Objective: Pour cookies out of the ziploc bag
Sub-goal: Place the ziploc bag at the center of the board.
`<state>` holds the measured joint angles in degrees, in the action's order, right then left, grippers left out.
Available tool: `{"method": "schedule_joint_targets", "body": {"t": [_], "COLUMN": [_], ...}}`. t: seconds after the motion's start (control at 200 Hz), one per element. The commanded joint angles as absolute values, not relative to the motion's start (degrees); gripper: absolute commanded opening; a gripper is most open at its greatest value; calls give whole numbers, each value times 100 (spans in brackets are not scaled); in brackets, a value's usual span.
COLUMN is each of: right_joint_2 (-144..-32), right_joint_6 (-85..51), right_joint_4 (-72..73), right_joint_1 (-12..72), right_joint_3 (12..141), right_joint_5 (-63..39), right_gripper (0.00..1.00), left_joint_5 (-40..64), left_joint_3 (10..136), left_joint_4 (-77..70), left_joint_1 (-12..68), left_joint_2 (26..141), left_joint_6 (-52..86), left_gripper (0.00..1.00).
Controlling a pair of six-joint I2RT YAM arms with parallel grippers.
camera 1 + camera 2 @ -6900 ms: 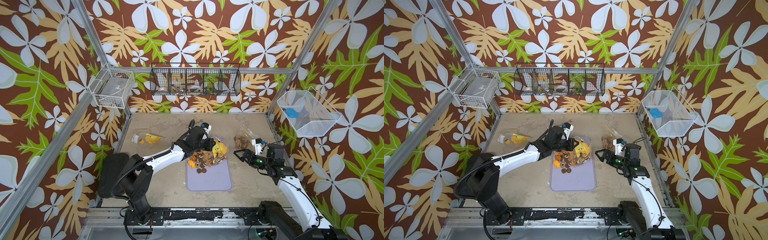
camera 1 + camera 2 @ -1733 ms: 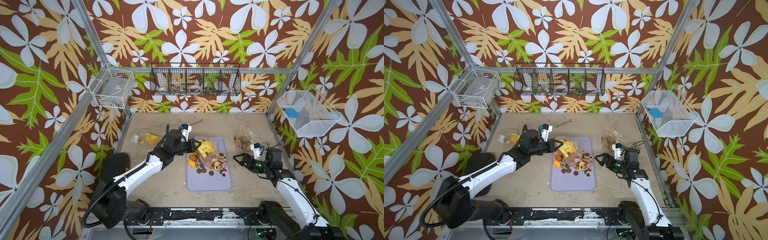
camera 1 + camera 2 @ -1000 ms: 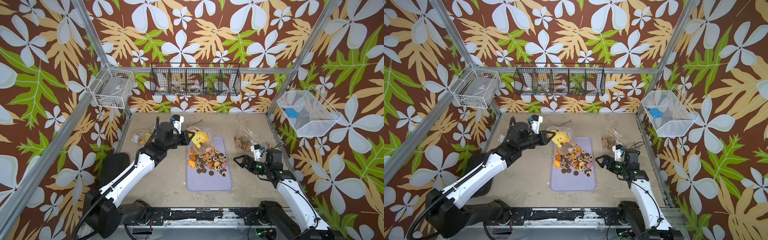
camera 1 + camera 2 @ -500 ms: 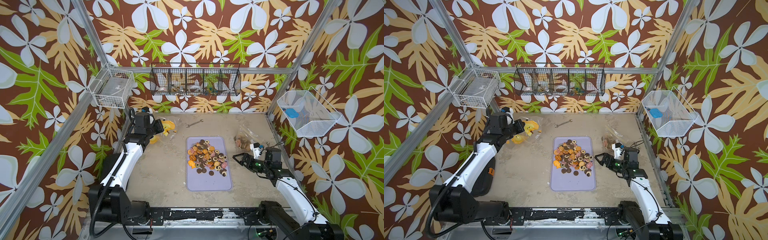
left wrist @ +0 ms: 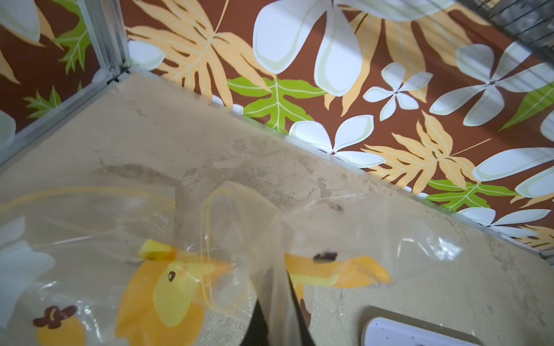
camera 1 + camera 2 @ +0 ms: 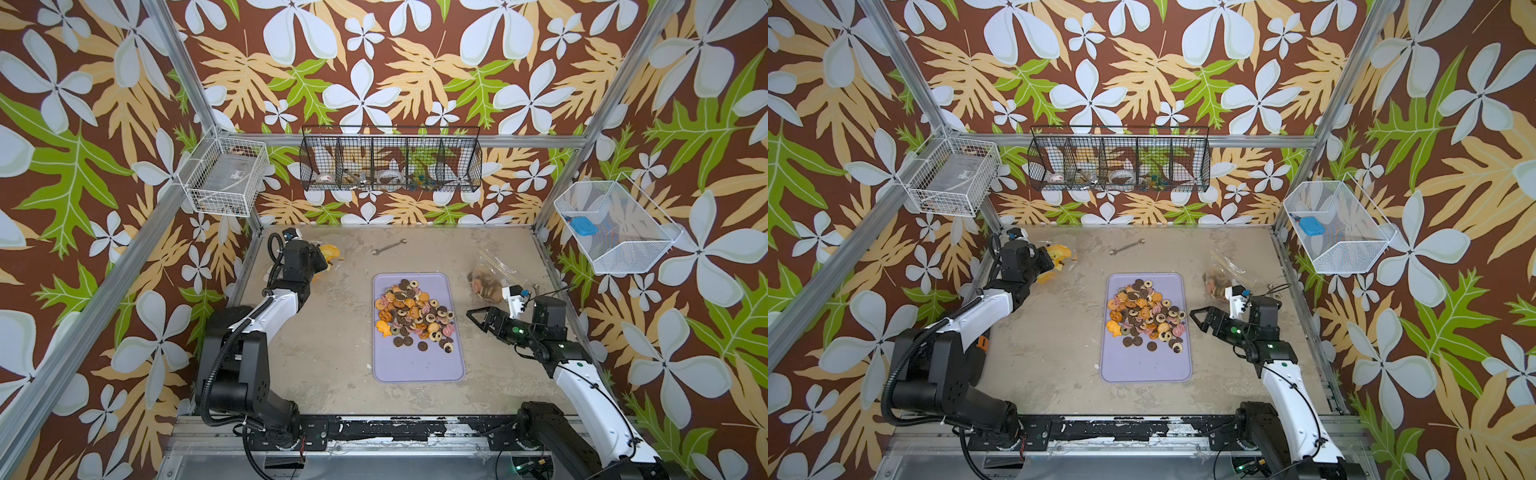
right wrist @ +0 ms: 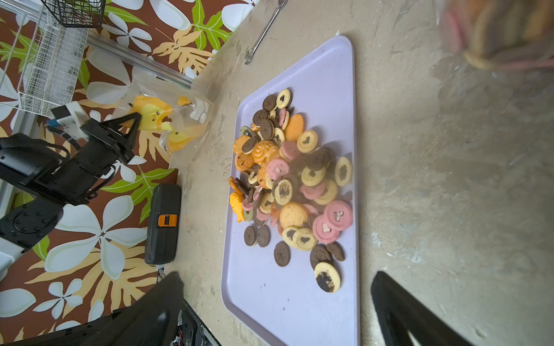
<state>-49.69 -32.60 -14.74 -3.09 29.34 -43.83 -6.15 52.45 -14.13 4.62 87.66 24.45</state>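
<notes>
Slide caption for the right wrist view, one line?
Cookies heaped on the lilac tray; left gripper pinches the clear printed bag away from the tray; right gripper open.

I'm running a robotics lab test cell, not a lived-in room. An aluminium frame (image 6: pixel 183 62) boxes in the desk (image 6: pixel 332 332), and flower-print wallpaper panels (image 6: pixel 374 50) serve as walls (a loud backdrop). A black wire basket (image 6: pixel 390 166) and a white wire basket (image 6: pixel 226 176) hang on it. My left arm (image 6: pixel 274 307) and right arm (image 6: pixel 582 382) sit on a black rail (image 6: pixel 395 428) along the front.
</notes>
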Motion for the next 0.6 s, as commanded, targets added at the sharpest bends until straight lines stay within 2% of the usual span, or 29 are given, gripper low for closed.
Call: {"method": "schedule_joint_targets", "body": {"t": [0.0,0.275,0.41,0.596], "right_joint_2": [-4881,-4774,-4863,-5346], "right_joint_6": [-3264,-3224,-3061,-2906], "right_joint_4": [-1454,-1525,-1693,-1776], "right_joint_1": [-308,-307,-308,-300], "right_joint_3": [2951,2794,2813,2745], "right_joint_5": [-4270,-4125,-4057,-3981], "right_gripper": [100,100,100,100], "left_joint_5": [-646,-262,-2,545], "left_joint_3": [4868,4755,4999,5413], "left_joint_4": [-1985,-1926,-1641,-1011], "left_joint_1": [457,466,466,461], "left_joint_2": [8800,8642,8507,8219], "left_joint_6": [2774,2883,3097,3322], "left_gripper": [2,54,98,100]}}
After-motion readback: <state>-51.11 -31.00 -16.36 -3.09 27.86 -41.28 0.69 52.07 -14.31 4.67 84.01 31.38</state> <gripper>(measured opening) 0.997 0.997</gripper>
